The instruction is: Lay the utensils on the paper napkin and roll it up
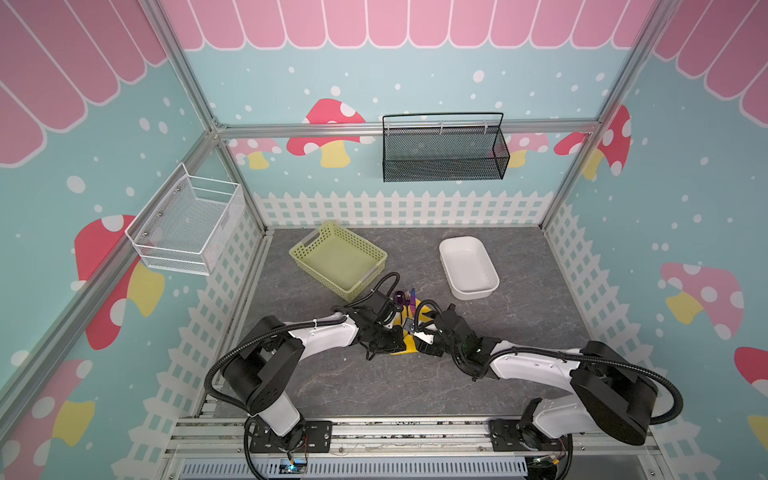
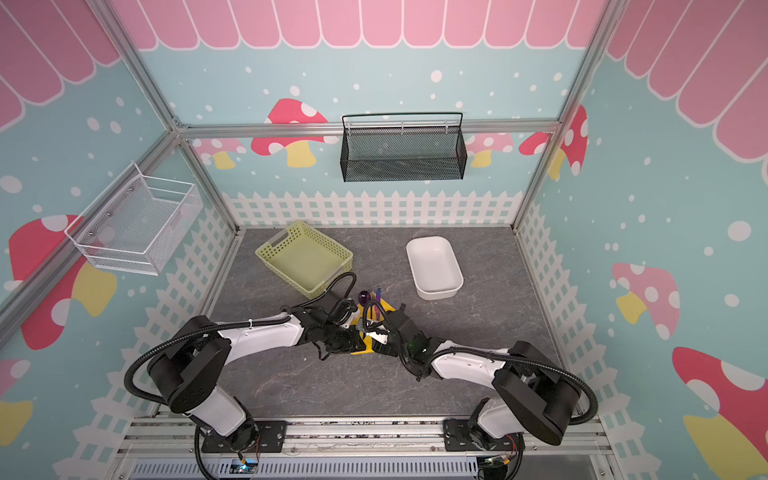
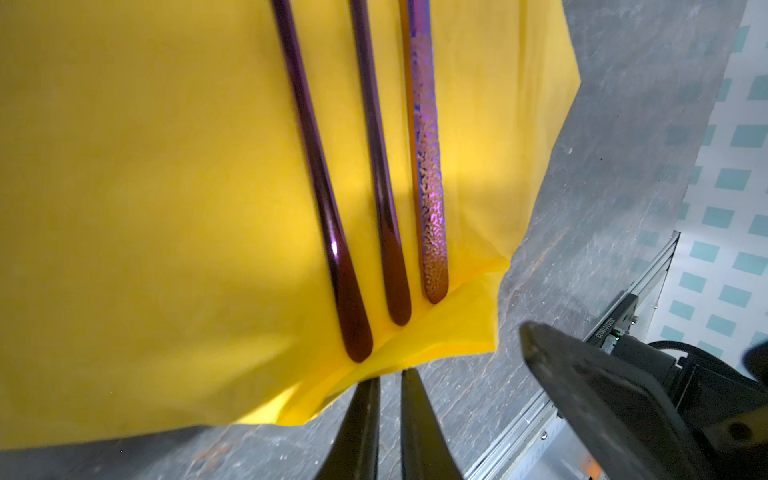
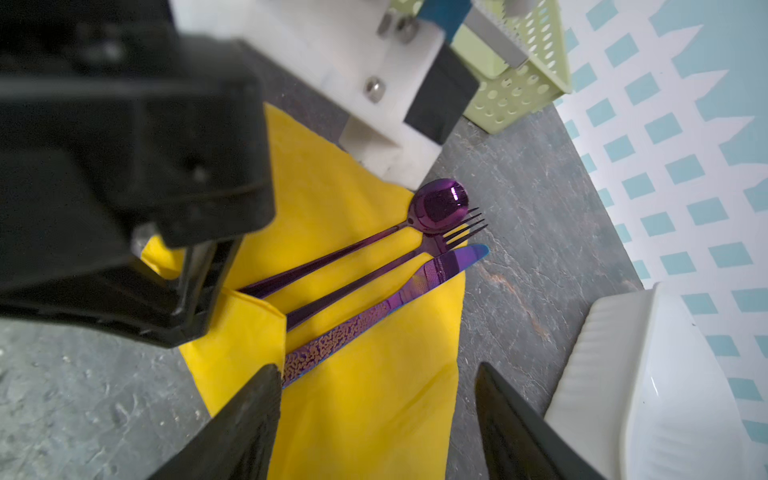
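At mid-table, on the paper napkin (image 4: 324, 187): spoon (image 4: 440, 205), fork (image 4: 457, 232), knife (image 4: 415, 282), laid side by side. Looked best to tuck the lifted near fold snugly over the handle ends, then roll sideways about the long axes without skewing them. Ran parallel, away from the robot; pointed heads past the far edge. Found the jaws of the left gripper (image 3: 388, 376) almost together at that fold, paper caught or not unclear; found the right gripper (image 4: 376, 368) gaping wide, empty. Beyond: green basket (image 1: 320, 276), white dish (image 1: 473, 293)
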`<state>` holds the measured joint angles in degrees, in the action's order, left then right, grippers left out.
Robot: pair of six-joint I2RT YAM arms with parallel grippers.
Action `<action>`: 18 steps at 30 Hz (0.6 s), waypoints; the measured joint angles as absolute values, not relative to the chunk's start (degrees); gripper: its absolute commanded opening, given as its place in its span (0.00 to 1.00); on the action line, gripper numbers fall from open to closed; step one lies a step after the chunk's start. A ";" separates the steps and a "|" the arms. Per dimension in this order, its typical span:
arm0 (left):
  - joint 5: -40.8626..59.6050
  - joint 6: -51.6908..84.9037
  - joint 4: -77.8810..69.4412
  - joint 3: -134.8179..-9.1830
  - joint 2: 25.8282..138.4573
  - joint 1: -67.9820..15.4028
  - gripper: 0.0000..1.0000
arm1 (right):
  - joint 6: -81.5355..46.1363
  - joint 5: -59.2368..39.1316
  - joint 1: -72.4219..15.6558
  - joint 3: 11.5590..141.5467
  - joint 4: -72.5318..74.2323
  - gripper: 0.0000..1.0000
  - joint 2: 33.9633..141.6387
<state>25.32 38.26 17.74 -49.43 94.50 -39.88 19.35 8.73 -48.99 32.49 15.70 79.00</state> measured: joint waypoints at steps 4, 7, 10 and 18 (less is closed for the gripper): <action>25.30 38.44 17.69 -49.93 94.50 -39.88 0.14 | 11.88 9.21 -47.29 34.65 12.21 0.74 77.06; 25.28 38.44 17.78 -50.17 94.59 -39.88 0.14 | 4.95 8.80 -45.52 36.58 9.41 0.73 75.83; 25.28 38.46 17.80 -50.87 94.85 -39.88 0.14 | -3.05 6.02 -42.37 37.54 7.40 0.70 74.35; 25.10 38.85 17.82 -52.36 94.85 -39.88 0.13 | -21.85 -6.22 -35.33 37.12 4.49 0.55 73.76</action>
<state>25.10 38.85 17.82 -52.36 94.85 -39.88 -21.85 -6.22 -35.33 37.12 4.49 73.76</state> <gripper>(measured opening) 0.136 0.597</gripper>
